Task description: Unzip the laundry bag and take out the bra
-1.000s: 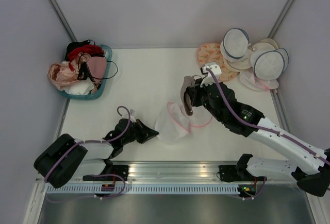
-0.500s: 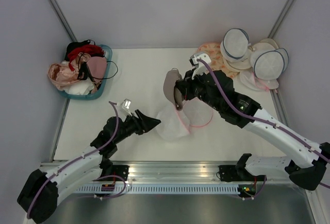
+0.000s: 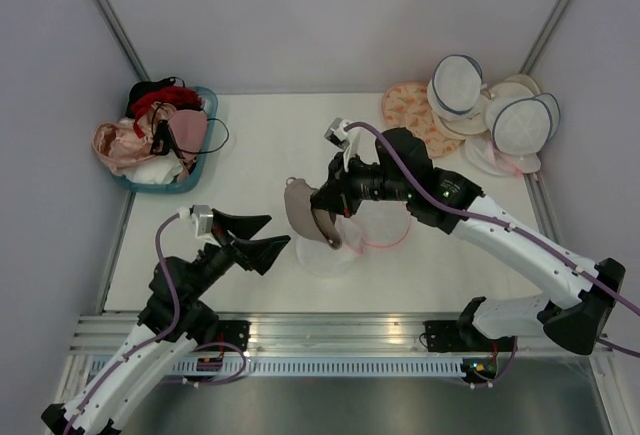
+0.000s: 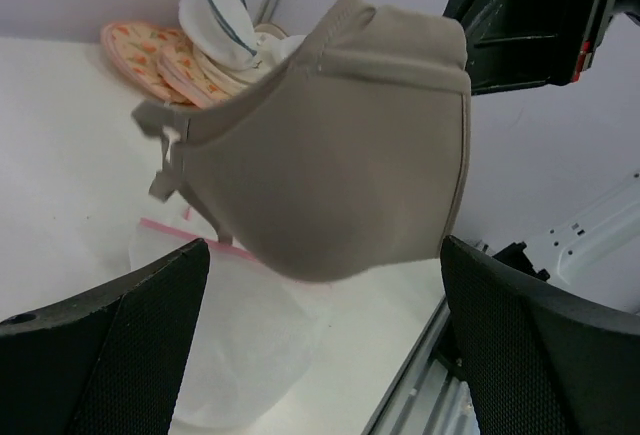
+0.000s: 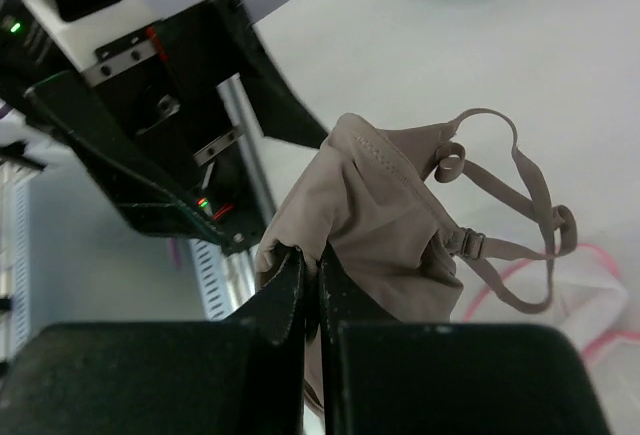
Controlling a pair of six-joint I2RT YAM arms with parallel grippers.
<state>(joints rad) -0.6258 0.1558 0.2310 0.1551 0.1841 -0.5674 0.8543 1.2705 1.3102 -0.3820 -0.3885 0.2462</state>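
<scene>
Taupe bra (image 3: pixel 300 213) hangs in the air over the middle of the white table (image 3: pixel 270 145), lifted out of the laundry bag (image 3: pixel 342 250) and just to the left of it in the overhead view. The right gripper (image 3: pixel 323 203) has its fingers pressed together on the edge of one moulded cup; in the right wrist view the two black fingers (image 5: pixel 285 295) pinch the fabric of the bra (image 5: pixel 385 225) with no gap between them, and the straps dangle in loops to the right. The laundry bag (image 5: pixel 590 285) lies below, white mesh with its pink rim showing, slumped flat on the table and touched by neither arm

The left gripper (image 3: pixel 278 232) sits near the bra's left side with its fingers spread wide apart and nothing between them. From the left wrist camera the two dark fingers (image 4: pixel 110 345) frame the lower corners, the smooth cup of the bra (image 4: pixel 340 155) fills the centre, and the mesh bag (image 4: pixel 230 325) lies beneath it

At the far left corner a teal basket (image 3: pixel 209 115) holds a heap of pink, red and black bras. At the far right corner lie white round bags with navy rims (image 3: pixel 456 85) and orange-patterned discs (image 3: pixel 405 107)
</scene>
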